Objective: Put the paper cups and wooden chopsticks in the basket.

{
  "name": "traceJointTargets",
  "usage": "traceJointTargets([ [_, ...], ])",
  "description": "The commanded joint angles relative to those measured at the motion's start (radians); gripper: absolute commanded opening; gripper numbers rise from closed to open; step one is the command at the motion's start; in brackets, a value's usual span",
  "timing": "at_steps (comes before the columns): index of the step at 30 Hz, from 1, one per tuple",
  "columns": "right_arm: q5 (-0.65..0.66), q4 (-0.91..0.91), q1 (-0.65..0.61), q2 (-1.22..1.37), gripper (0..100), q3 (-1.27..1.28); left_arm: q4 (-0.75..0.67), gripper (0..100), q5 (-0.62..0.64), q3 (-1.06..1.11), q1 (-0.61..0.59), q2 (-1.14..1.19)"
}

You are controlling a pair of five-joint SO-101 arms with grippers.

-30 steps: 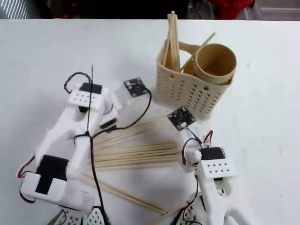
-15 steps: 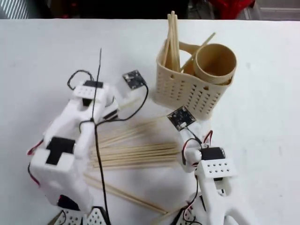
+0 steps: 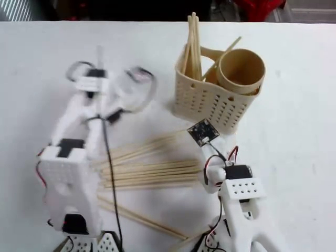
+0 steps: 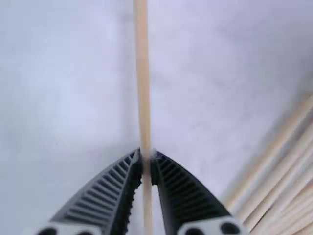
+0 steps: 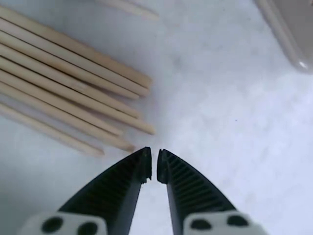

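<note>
My left gripper [image 4: 146, 159] is shut on a single wooden chopstick [image 4: 142, 73], which runs straight out between its jaws above the white table. The left arm [image 3: 79, 131] stretches toward the far side, left of the basket [image 3: 207, 102]. The cream perforated basket holds a paper cup [image 3: 241, 71] and several upright chopsticks [image 3: 193, 44]. Several loose chopsticks [image 3: 152, 168] lie in a fan between the arms. My right gripper [image 5: 152, 166] is shut on nothing, just off the ends of those chopsticks [image 5: 73, 93].
A black cable [image 3: 107, 173] runs along the left arm and crosses the loose chopsticks. A corner of the basket [image 5: 288, 29] lies ahead of the right gripper. The right arm [image 3: 236, 186] stands at the near edge, in front of the basket.
The left arm has swung toward the far side of the table, carrying its gripper away from the chopstick pile. The right arm has not moved.
</note>
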Motion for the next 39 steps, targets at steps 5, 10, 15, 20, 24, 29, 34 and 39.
traceJointTargets([
  [5,0.003,-0.015,0.001,-0.019,3.9,-0.006,0.259,2,0.155,-0.37,-0.042,-0.377],
  [10,0.003,-0.015,0.001,-0.019,3.9,-0.006,0.253,2,0.407,-0.568,0.173,-0.545],
  [15,0.003,-0.015,0.001,-0.019,3.9,-0.006,0.005,2,0.588,-0.635,0.407,-0.552],
  [20,0.003,-0.015,0.001,-0.019,3.9,-0.006,-0.373,2,0.684,-0.605,0.507,-0.493],
  [24,0.003,-0.015,0.001,-0.019,3.9,-0.006,-0.48,2,0.799,-0.612,0.512,-0.407],
  [29,0.005,-0.015,-0.001,-0.019,3.8,-0.006,-0.499,2,0.873,-0.614,0.51,-0.306],
  [34,0.005,-0.015,-0.001,-0.019,3.8,-0.006,-0.491,2,0.875,-0.611,0.504,-0.271],
  [39,0.005,-0.015,-0.001,-0.019,3.8,-0.006,-0.462,6,0.876,-0.611,0.496,-0.271],
])
